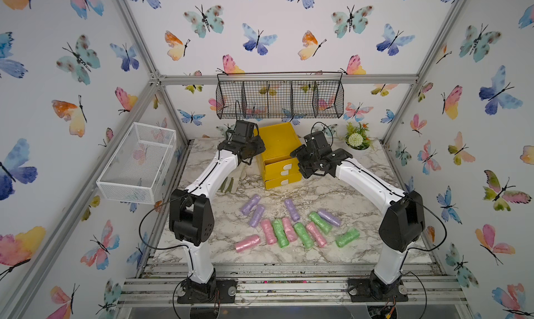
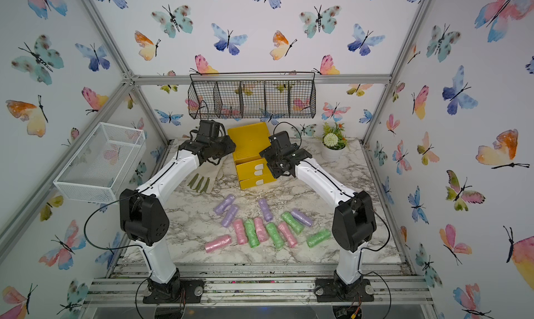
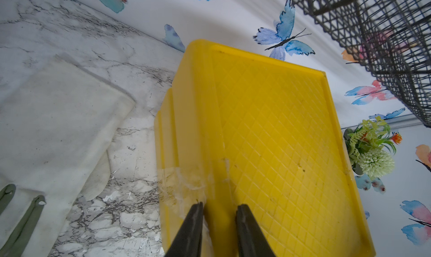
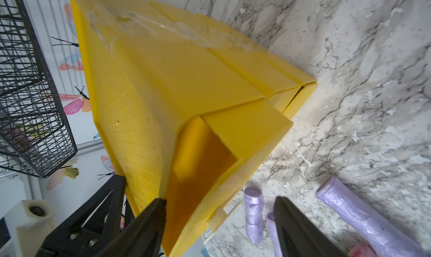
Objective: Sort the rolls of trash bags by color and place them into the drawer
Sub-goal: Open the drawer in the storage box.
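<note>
The yellow drawer (image 1: 278,141) chest stands at the back of the marble table, its top drawer (image 4: 245,132) pulled partly out. My left gripper (image 3: 220,205) is at the chest's top left edge, jaws narrow with the raised rim filling the gap. My right gripper (image 4: 220,201) is open wide, and the top drawer's front panel with its white tab (image 4: 219,218) lies between its fingers, untouched. The rolls of trash bags lie loose in front: purple (image 1: 250,204), pink (image 1: 268,231) and green (image 1: 279,233) ones, several in all. Three purple rolls (image 4: 253,215) show past the right gripper.
A pale rubber glove (image 1: 231,181) lies flat left of the chest, under the left arm. A potted plant (image 1: 357,141) stands at the back right. A black wire basket (image 1: 278,99) hangs on the back wall above the chest. A white mesh basket (image 1: 138,164) hangs on the left wall.
</note>
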